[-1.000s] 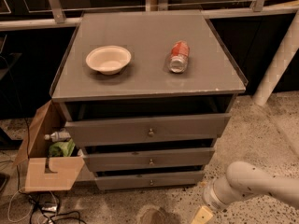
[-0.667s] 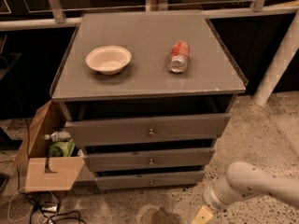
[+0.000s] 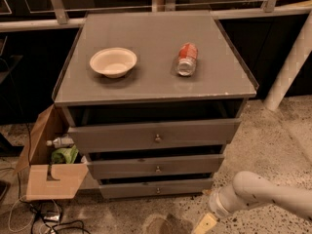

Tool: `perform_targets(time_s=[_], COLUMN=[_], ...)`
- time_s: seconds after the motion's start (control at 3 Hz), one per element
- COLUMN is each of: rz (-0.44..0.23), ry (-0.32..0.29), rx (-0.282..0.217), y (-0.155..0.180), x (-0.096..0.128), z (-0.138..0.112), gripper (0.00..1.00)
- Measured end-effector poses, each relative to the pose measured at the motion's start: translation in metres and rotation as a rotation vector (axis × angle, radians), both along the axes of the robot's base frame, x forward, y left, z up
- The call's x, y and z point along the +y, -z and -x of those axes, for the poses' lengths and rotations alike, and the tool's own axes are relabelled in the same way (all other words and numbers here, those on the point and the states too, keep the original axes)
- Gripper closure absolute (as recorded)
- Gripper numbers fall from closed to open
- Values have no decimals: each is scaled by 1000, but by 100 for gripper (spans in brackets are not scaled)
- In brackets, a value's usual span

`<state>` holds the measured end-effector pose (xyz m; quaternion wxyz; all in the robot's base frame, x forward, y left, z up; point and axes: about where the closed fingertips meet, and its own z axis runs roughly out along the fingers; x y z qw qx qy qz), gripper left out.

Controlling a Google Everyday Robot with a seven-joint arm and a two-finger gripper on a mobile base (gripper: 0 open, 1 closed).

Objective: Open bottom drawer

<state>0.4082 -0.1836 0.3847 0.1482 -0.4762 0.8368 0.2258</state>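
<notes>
Our tool (image 3: 204, 224) sits low by the floor (image 3: 273, 150), grip state we can't tell. Bottom drawer (image 3: 131, 189) is up-left of it, apart, knob (image 3: 157, 190) untouched. Tool slightly lower vs 1 s ago; approach pending.

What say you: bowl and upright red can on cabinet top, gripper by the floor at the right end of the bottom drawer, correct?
No: the camera view shows the red can lying on its side, not upright. Rest holds: it and the bowl sit on the cabinet top, the gripper by the floor at the right end of the bottom drawer.
</notes>
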Motion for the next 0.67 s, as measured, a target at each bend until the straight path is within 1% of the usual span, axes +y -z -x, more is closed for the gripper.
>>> perform_targets(time_s=[0.33,0.67], rz=[-17,-17], ry=[-1,-1], rx=[7,7], y=[29,30], x=[1,2], z=[-21,-21], gripper=[0,0])
